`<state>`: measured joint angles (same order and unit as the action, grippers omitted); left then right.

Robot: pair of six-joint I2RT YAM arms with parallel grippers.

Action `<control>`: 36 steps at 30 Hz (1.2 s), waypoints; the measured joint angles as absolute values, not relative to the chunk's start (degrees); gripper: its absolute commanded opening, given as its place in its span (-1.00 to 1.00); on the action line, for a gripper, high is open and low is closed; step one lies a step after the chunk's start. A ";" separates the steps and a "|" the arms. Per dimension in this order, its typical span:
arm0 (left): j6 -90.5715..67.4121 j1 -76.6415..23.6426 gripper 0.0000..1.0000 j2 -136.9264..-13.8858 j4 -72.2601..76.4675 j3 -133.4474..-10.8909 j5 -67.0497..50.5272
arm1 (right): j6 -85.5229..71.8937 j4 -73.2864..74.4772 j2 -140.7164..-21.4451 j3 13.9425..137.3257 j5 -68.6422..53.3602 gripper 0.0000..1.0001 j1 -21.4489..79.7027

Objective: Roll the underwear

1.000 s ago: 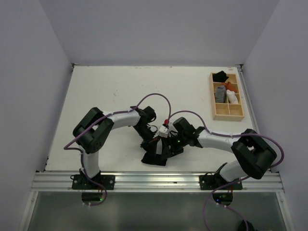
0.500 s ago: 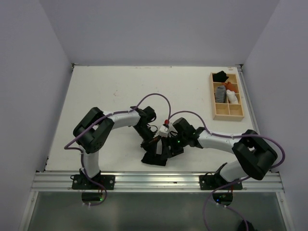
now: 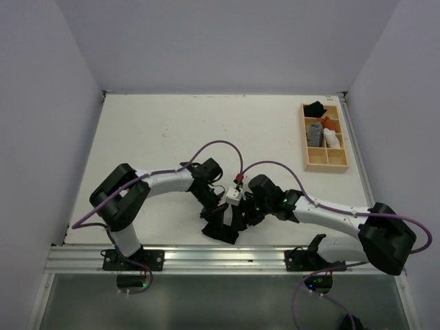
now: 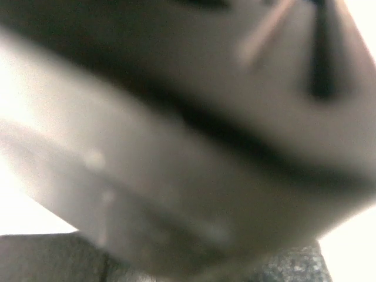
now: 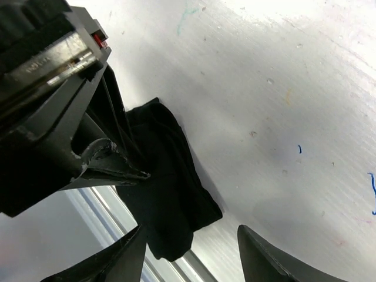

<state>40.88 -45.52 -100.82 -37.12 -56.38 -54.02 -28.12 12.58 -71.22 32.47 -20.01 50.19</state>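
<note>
The white counter [image 3: 158, 137] carried a light wooden compartment tray [image 3: 325, 168] at its far right, well apart from the work. The left arm [image 3: 165, 182] and the right arm [image 3: 330, 213] bent inward and met at the near middle. There the plain black soft fabric underwear [image 3: 221, 232] lay bunched at the counter's near edge, just beside the metal rail [image 3: 227, 256] and partly under the two wrists.

The right pincer [image 5: 191, 229] was released. Its two dark fingers were spread wide around the end of the garment nearest it, with no cloth gripped between them. The left pincer [image 5: 120, 166] bore down on the garment's left side, its tip against the fabric and a fold rising toward it. Whether it was clenched on that fold I could not tell, and its own wrist view was blurred beyond use.

The cloth looked light, limp and thin, likely to sag, slide and unroll unless pinned. It would not break, but it could be dragged off the near edge. The best hold seemed to be the thick lobe nearest the right pincer, pinched through all layers while the other side was held flat.
</note>
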 measured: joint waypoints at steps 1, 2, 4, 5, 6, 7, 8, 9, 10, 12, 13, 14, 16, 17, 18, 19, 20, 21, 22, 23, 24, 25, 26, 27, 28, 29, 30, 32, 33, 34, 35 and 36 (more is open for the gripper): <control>40.47 -45.60 -1.00 -100.33 -36.51 -55.92 -53.78 | -28.16 12.64 -71.18 32.47 -19.70 0.35 50.46; 39.88 -45.67 -1.00 -99.90 -35.94 -55.44 -53.47 | -28.10 12.45 -71.29 32.49 -19.33 0.35 50.63; 39.03 -45.76 -1.00 -99.39 -35.09 -54.76 -53.10 | -27.94 11.99 -72.05 32.58 -19.09 0.36 50.76; 38.52 -45.78 -1.00 -99.24 -34.70 -54.48 -53.04 | -27.75 11.86 -72.66 32.80 -19.18 0.36 50.81; 38.20 -45.78 -1.00 -99.13 -34.39 -54.30 -52.90 | -27.53 11.42 -73.80 33.08 -19.35 0.36 50.89; 37.95 -45.78 -1.00 -99.09 -34.30 -54.17 -52.62 | -27.40 11.03 -75.07 33.45 -19.66 0.36 50.98; 37.54 -45.63 -1.00 -99.02 -34.33 -53.87 -52.56 | -27.35 10.85 -76.05 33.71 -20.05 0.36 50.94; 37.23 -45.36 -1.00 -99.02 -34.41 -53.60 -52.60 | -27.29 10.50 -76.86 33.95 -20.51 0.37 50.89; 37.04 -45.19 -1.00 -99.02 -34.57 -53.45 -52.60 | -27.18 10.15 -77.47 34.11 -20.86 0.37 50.83; 36.64 -44.95 -1.00 -99.02 -35.03 -53.30 -52.62 | -26.94 9.61 -78.52 34.39 -21.82 0.37 50.61; 36.49 -44.84 -1.00 -99.02 -35.24 -53.21 -52.60 | -26.81 9.47 -79.02 34.52 -22.26 0.37 50.50; 36.38 -44.69 -1.00 -99.02 -35.44 -53.15 -52.62 | -26.72 9.26 -79.57 34.72 -22.70 0.37 50.43; 35.90 -44.51 -1.00 -99.02 -35.97 -52.99 -52.60 | -26.72 8.47 -80.44 34.79 -24.01 0.37 50.22; 35.66 -44.38 -1.00 -99.04 -36.27 -52.97 -52.58 | -26.76 7.97 -80.84 34.79 -24.67 0.37 50.13; 35.53 -44.34 -1.00 -99.11 -36.62 -52.97 -52.53 | -26.83 7.53 -81.21 34.76 -25.32 0.37 50.04; 35.53 -44.27 -1.00 -99.18 -36.88 -52.97 -52.56 | -27.00 6.92 -81.45 34.57 -25.93 0.37 49.98; 35.55 -44.27 -1.00 -99.29 -37.04 -52.99 -52.60 | -27.24 5.89 -81.62 34.13 -26.59 0.37 49.91; 35.57 -44.27 -1.00 -99.39 -37.17 -53.01 -52.66 | -27.51 4.75 -81.69 33.58 -26.98 0.37 49.89; 35.59 -44.27 -1.00 -99.46 -37.23 -53.04 -52.71 | -27.77 3.81 -81.73 33.15 -27.31 0.37 49.87; 35.62 -44.34 -1.00 -99.48 -37.26 -53.08 -52.69 | -27.99 3.11 -81.73 32.80 -27.66 0.37 49.84; 35.62 -44.38 -1.00 -99.48 -37.34 -53.15 -52.69 | -28.27 2.15 -81.73 32.36 -28.03 0.37 49.84; 35.62 -44.40 -1.00 -99.48 -37.36 -53.15 -52.66 | -28.49 1.52 -81.69 32.03 -28.29 0.37 49.84; 35.62 -44.42 -1.00 -99.48 -37.36 -53.15 -52.66 | -28.64 0.64 -81.67 31.66 -28.60 0.37 49.84; 35.59 -44.42 -1.00 -99.48 -37.34 -53.15 -52.66 | -28.82 -0.10 -81.67 31.33 -29.06 0.37 49.84; 35.62 -44.45 -1.00 -99.48 -37.34 -53.15 -52.66 | -28.93 -0.75 -81.62 31.03 -29.41 0.37 49.84; 35.57 -44.47 -1.00 -99.48 -37.30 -53.15 -52.64 | -28.99 -1.34 -81.54 30.68 -29.63 0.37 49.87; 35.57 -44.53 -1.00 -99.48 -37.26 -53.17 -52.64 | -29.06 -1.69 -81.34 30.41 -29.74 0.37 49.93; 35.57 -44.69 -1.00 -99.48 -37.23 -53.25 -52.49 | -29.23 -2.37 -81.06 29.87 -29.80 0.37 50.11; 35.57 -44.73 -1.00 -99.48 -37.23 -53.25 -52.45 | -29.39 -2.68 -80.90 29.61 -29.82 0.37 50.22; 35.59 -44.75 -1.00 -99.48 -37.21 -53.28 -52.45 | -29.61 -2.94 -80.84 29.43 -29.85 0.37 50.28; 35.57 -44.77 -1.00 -99.48 -37.19 -53.28 -52.42 | -29.87 -3.40 -80.82 29.23 -29.87 0.37 50.30; 35.57 -44.77 -1.00 -99.48 -37.17 -53.28 -52.40 | -30.22 -4.03 -80.79 28.93 -30.00 0.37 50.30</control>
<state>35.57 -44.77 -99.48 -37.17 -53.28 -52.40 -30.22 -4.03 -80.79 28.93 -30.00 50.30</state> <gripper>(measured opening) 0.057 0.681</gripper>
